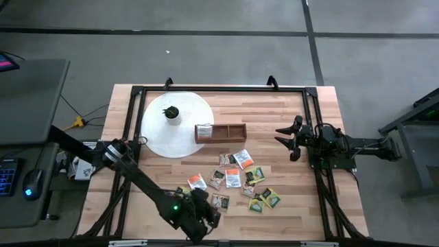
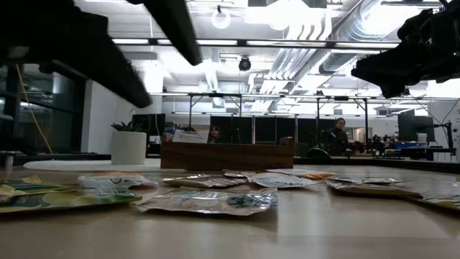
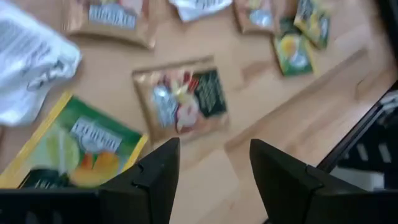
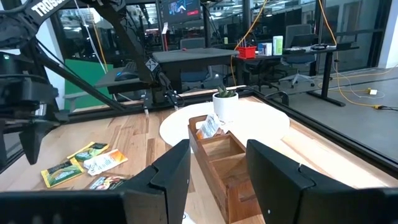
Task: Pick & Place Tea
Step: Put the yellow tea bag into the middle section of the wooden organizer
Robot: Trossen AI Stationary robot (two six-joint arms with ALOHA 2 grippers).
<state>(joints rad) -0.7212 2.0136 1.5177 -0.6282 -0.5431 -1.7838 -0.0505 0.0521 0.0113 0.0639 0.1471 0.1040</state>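
Presently we note the left gripper unclenched, empty, above a brownish sachet — right gripper likewise released, beside the wooden box.

The sachets are lying flat and scattered, some overlapping, in orange-and-white, green-and-yellow and brownish. A brownish one is lying just ahead of the open left claw, a green-and-yellow one beside it. One sachet is standing upright, well apart from the right claw.
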